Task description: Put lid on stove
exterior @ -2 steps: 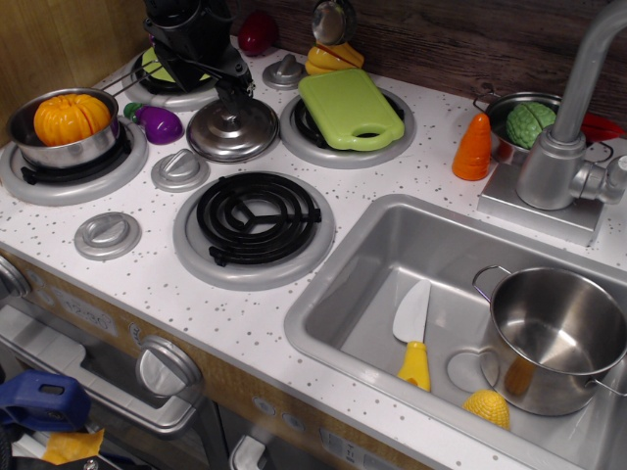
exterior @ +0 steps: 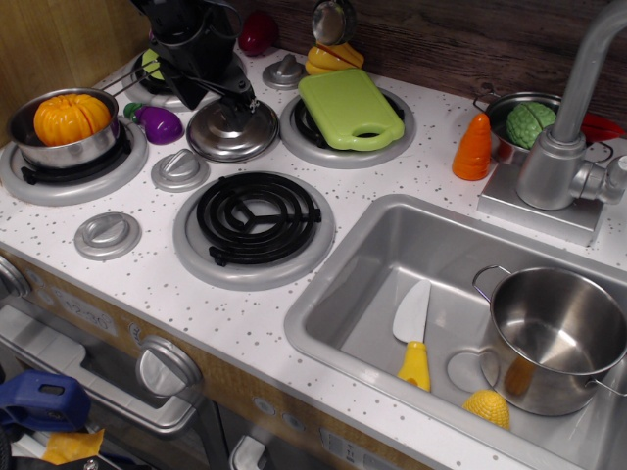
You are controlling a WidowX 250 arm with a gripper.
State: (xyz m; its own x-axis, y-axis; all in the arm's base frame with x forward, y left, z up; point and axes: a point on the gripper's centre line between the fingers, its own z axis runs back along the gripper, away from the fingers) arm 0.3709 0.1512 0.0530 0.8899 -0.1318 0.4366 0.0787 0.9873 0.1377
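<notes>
The shiny steel lid (exterior: 232,132) lies flat on the white speckled stove (exterior: 157,279), in the gap between the back burners and just behind the bare front burner coil (exterior: 257,217). Its small central knob is hidden by my gripper's fingertips. My black gripper (exterior: 243,98) hangs over the lid's middle, down at the knob and holding nothing. Its jaws are wide open, but the arm's body hides part of them.
A steel pot with an orange squash (exterior: 69,122) sits on the left burner, with a purple eggplant (exterior: 160,122) beside it. A green cutting board (exterior: 350,108) covers the back right burner. Grey dial knobs (exterior: 180,169) lie nearby. The sink (exterior: 392,245) holds a pot (exterior: 554,333).
My gripper has barely moved and is still down at the lid's knob. The lid stays where it was on the stove.
</notes>
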